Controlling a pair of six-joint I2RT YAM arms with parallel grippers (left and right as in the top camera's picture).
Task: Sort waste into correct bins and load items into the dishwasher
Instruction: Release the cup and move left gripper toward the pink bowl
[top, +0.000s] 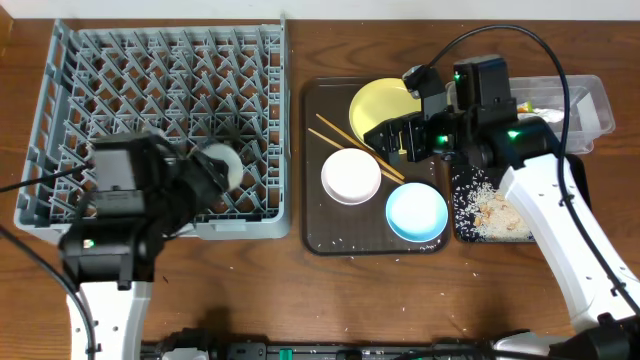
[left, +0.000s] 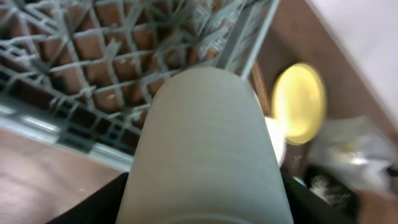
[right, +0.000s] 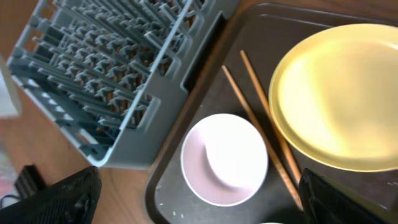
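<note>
small white cup (top: 222, 166) clamped between the fingers of the left hand (top: 205, 175), jaws partway apart around it, well left of the dark-brown rectangular serving tray (top: 325, 222), above the large square grey plastic dish rack (top: 150, 70). rack just beside the tray's left edge. on the tray: round yellow plate (top: 375, 100) at the far side, white bowl (top: 350, 176) left of centre, light-blue bowl (top: 416, 213) at the near right corner, thin wooden chopsticks (right: 252, 119) slanting between plate and white bowl. right hand (top: 398, 136) hovering over the tray's far right part at the plate's edge, fingers spread wide, holding nothing. shallow black rectangular tray (top: 459, 232) with whitish rice grains (top: 468, 192) and tan crumbs (top: 497, 212) against the tray's right edge. clear rectangular plastic tub (top: 592, 100) farther right, partly behind the white right arm (top: 545, 200). all on the brown wooden counter (top: 250, 290).
</note>
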